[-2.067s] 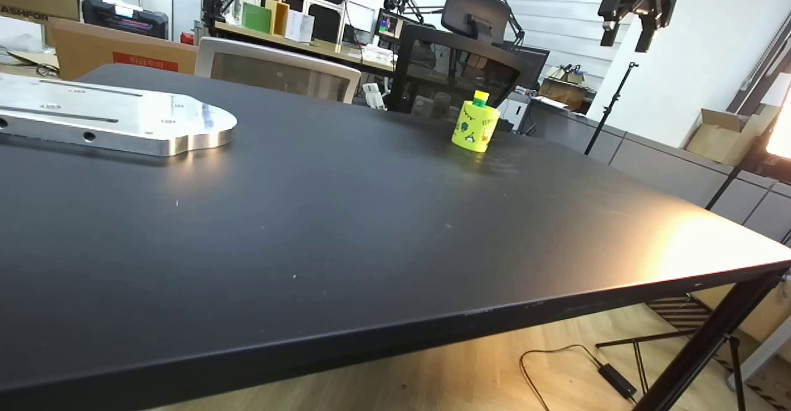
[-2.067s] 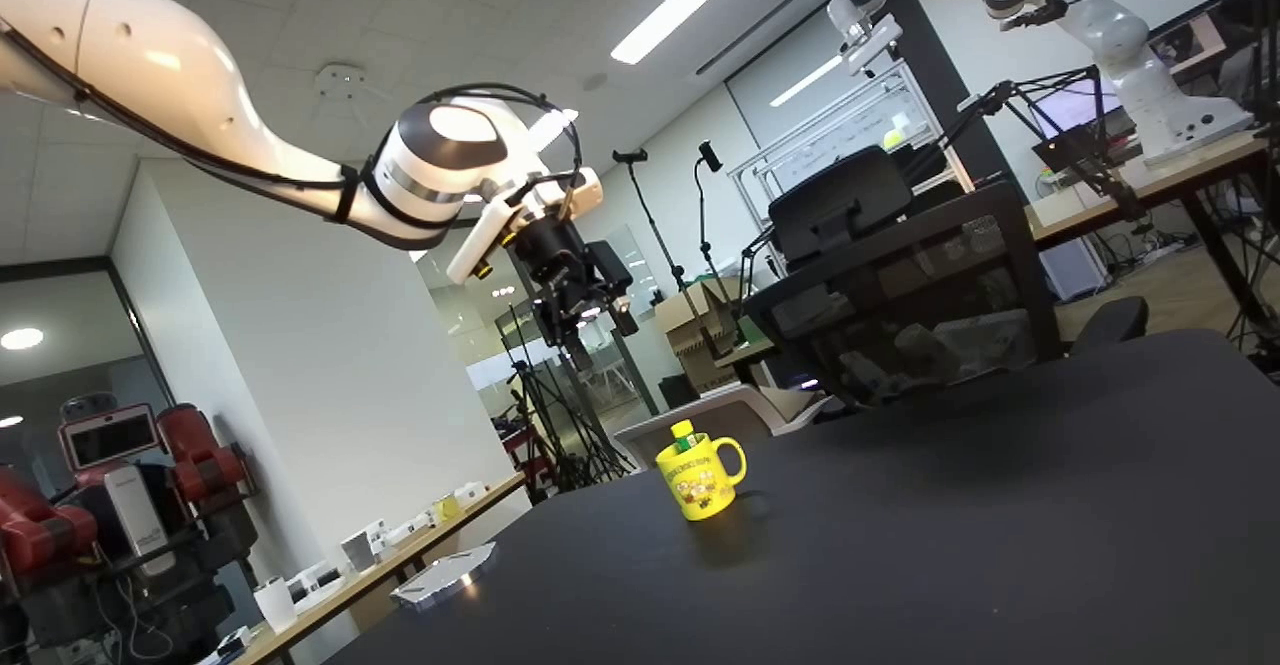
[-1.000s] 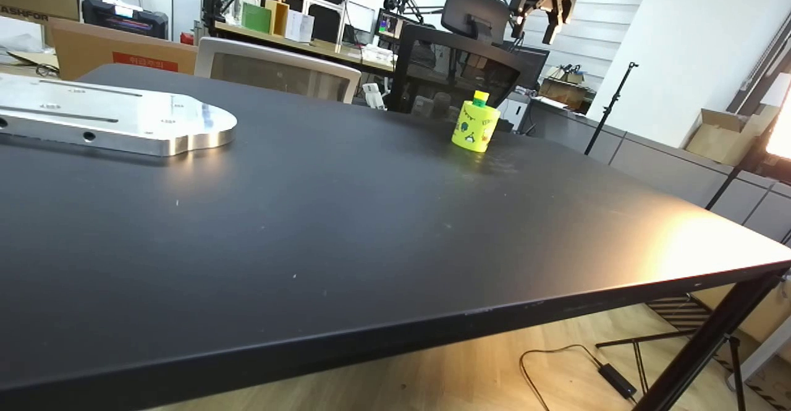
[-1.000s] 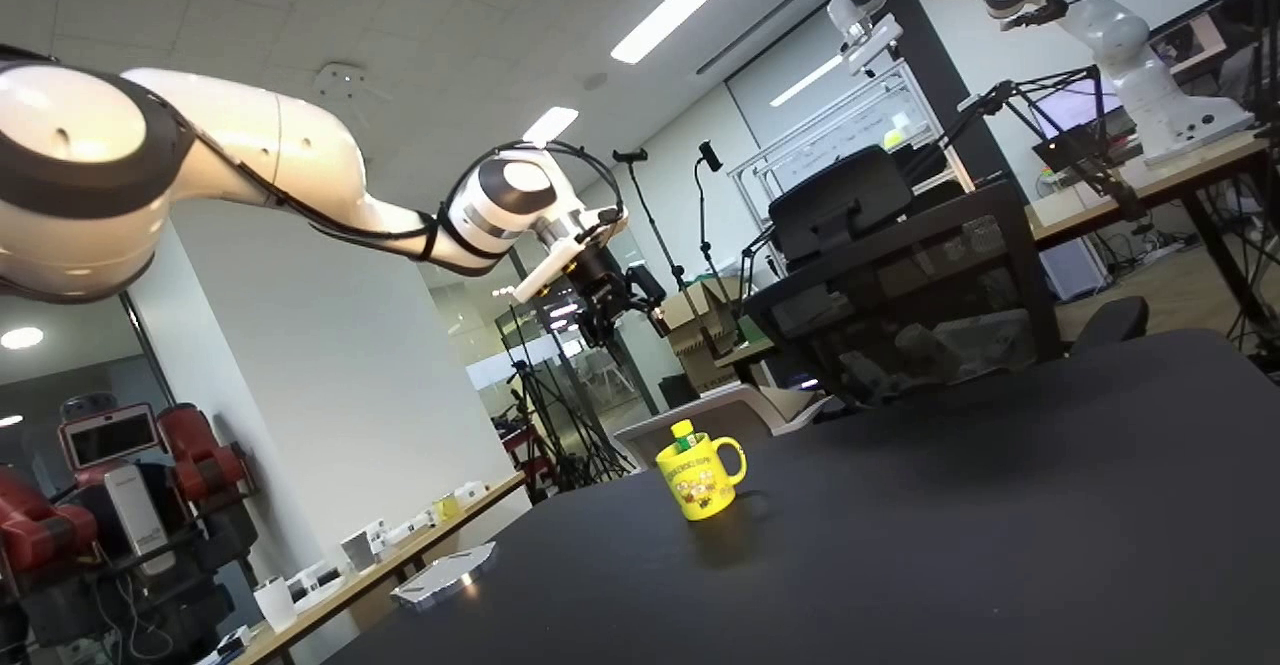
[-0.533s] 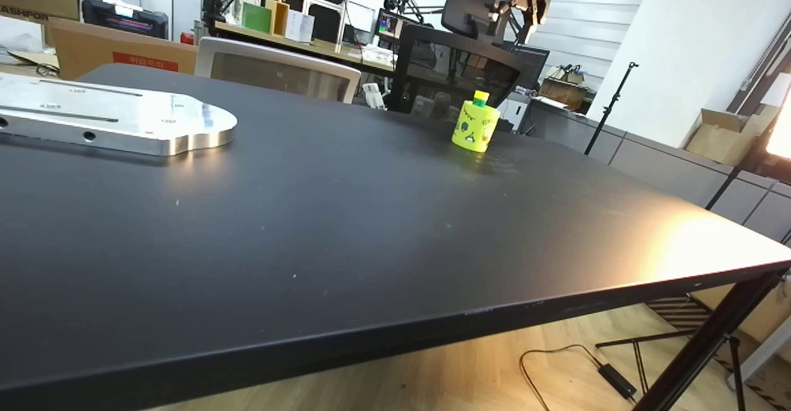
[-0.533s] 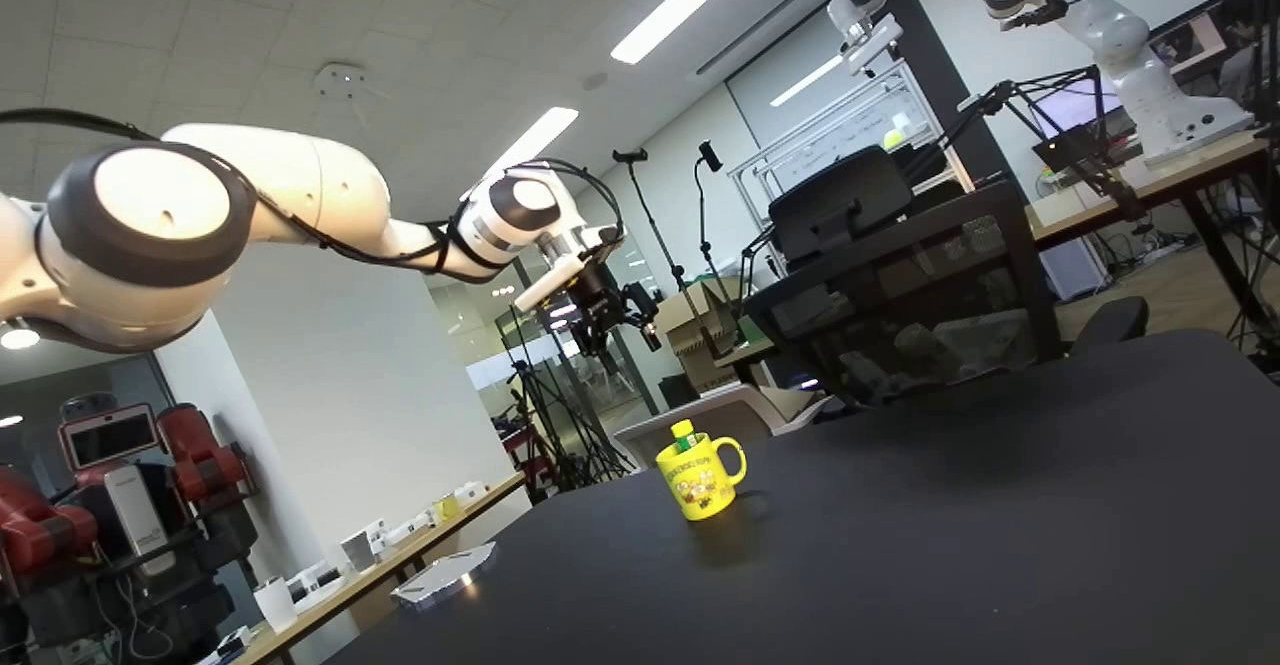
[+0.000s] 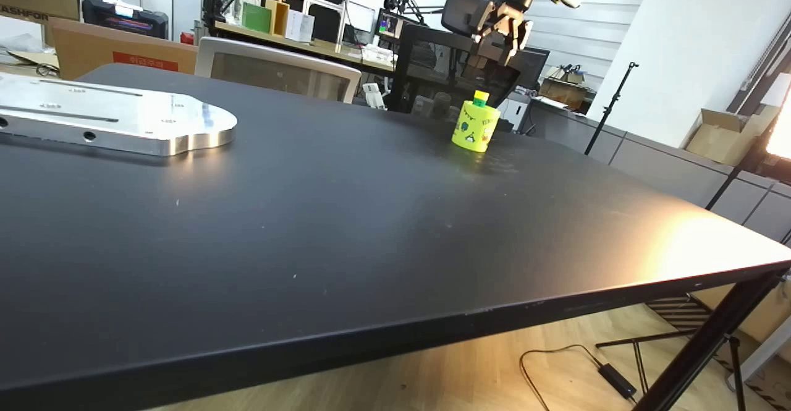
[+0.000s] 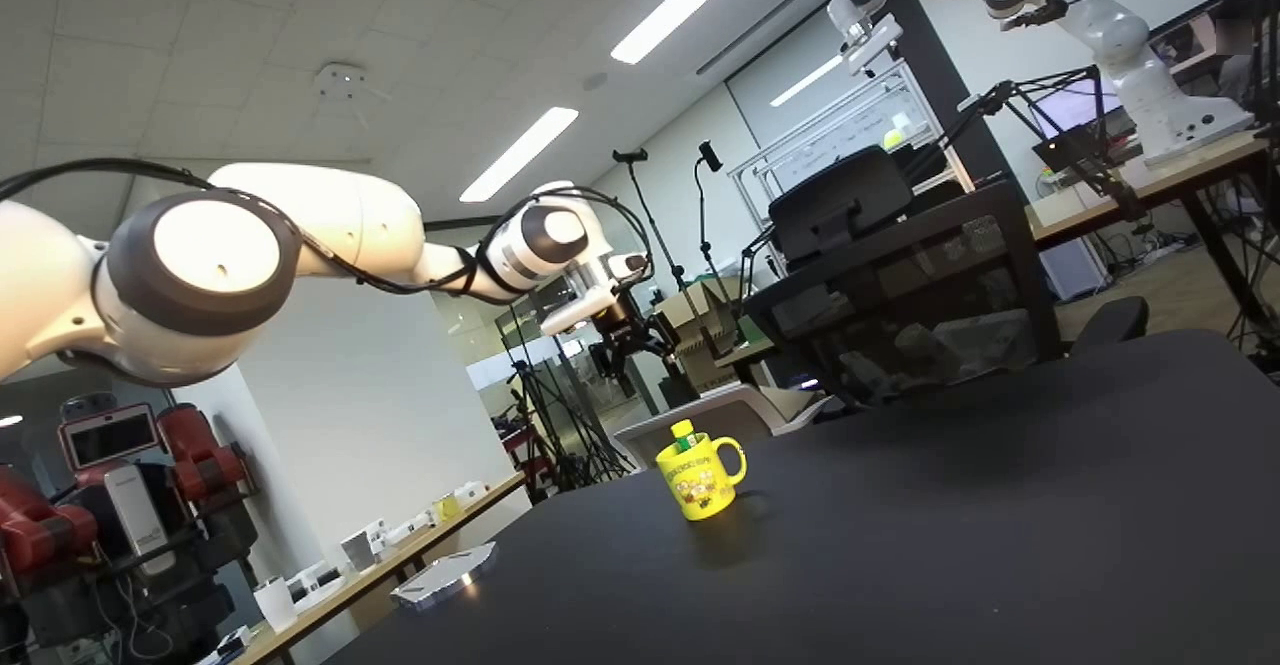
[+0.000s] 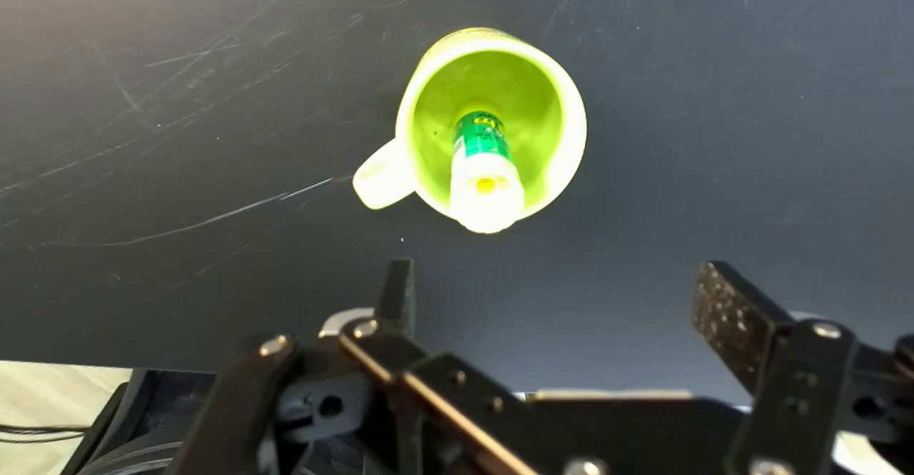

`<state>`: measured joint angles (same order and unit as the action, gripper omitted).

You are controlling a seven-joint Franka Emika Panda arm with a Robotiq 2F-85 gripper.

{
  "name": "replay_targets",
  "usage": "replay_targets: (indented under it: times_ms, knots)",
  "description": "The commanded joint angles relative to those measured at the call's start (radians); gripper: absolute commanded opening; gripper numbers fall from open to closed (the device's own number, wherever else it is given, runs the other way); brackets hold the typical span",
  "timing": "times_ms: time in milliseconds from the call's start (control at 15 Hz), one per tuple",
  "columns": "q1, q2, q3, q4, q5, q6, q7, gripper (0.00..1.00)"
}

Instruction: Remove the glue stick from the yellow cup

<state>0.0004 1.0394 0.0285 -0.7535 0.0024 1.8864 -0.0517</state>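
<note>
The yellow cup stands upright on the black table in both exterior views; its handle and printed side show in an exterior view. The glue stick stands in the cup, its yellow cap above the rim, as also in an exterior view. In the wrist view the glue stick, with green label and washed-out cap, leans on the rim of the cup nearest the gripper. My gripper is open and empty. In both exterior views the gripper hangs above the cup, apart from it.
A silver metal plate lies on the black table; it also shows in an exterior view. A black mesh chair and a pale chair stand at the table's far edge.
The open gripper has come lower and closer to the cup, moving left in one exterior view and rightward and down in another. The cup and glue stick have not moved.
</note>
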Motion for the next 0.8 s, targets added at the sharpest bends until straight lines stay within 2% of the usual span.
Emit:
replay_targets:
  times_ms: [0, 667, 733]
  knots:
    - [-0.012, 0.073, 0.011, 0.087, 0.013, 0.010, -0.021, 1.00]
    - [-0.019, 0.137, 0.005, 0.113, 0.008, -0.005, -0.017, 1.00]
    - [-0.019, 0.141, 0.004, 0.115, 0.007, -0.002, -0.016, 0.82]
